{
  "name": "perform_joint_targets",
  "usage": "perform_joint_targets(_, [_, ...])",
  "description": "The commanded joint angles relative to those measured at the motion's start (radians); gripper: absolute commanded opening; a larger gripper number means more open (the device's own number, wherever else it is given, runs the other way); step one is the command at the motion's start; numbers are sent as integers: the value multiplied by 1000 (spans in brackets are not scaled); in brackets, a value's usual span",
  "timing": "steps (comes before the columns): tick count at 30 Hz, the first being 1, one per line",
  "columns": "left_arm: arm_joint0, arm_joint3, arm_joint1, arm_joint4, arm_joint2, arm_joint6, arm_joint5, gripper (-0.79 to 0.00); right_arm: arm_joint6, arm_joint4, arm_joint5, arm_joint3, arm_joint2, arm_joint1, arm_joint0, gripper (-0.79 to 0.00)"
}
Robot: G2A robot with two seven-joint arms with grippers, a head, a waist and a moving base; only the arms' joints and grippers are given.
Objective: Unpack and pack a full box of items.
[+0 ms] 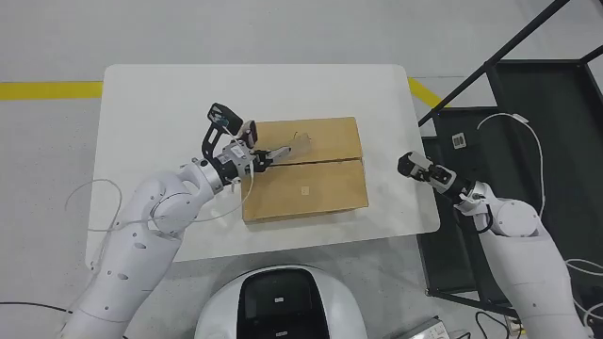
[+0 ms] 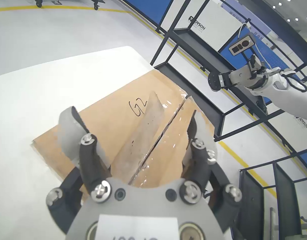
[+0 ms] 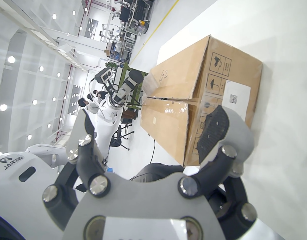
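Cardboard box [image 1: 306, 179] sits on the white table [image 1: 151, 122], roughly mid-table, nearer the robot's edge. Both top flaps down, centre seam [image 1: 311, 161] running the box's length. Clear tape strip [image 2: 146, 131] is partly lifted off the seam and stands up at the left end of the box; shiny tape residue further along the seam. Handwritten mark [image 2: 138, 107] on the far flap next to the strip. White label [image 3: 237, 96] and printed handling symbols on the box's right end face.

Left gripper [image 2: 133, 118] over the left end of the box top, jaws spread wide. The raised tape strip stands in the gap between them, neither finger closed on it, nothing gripped.

Right gripper [image 1: 405, 163] is off the right end of the box, well apart from it, above the table's right edge and pointed at the box. Jaws wide open, nothing in them.

Black metal rack [image 1: 528, 104] stands just right of the table. Yellow floor line [image 1: 47, 89] behind the table.
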Motion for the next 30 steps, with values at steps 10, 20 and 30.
perform_joint_targets(10, [24, -41, 6, 87, -5, -37, 18, -179, 8, 23, -12, 7, -8, -1, -3, 0])
perform_joint_targets(20, [31, -47, 10, 155, 4, -56, -7, -274, 8, 23, -12, 7, -8, -1, -3, 0])
perform_joint_targets(30, [27, -35, 6, 211, 36, -38, -11, -428, 8, 23, -12, 7, -8, -1, -3, 0])
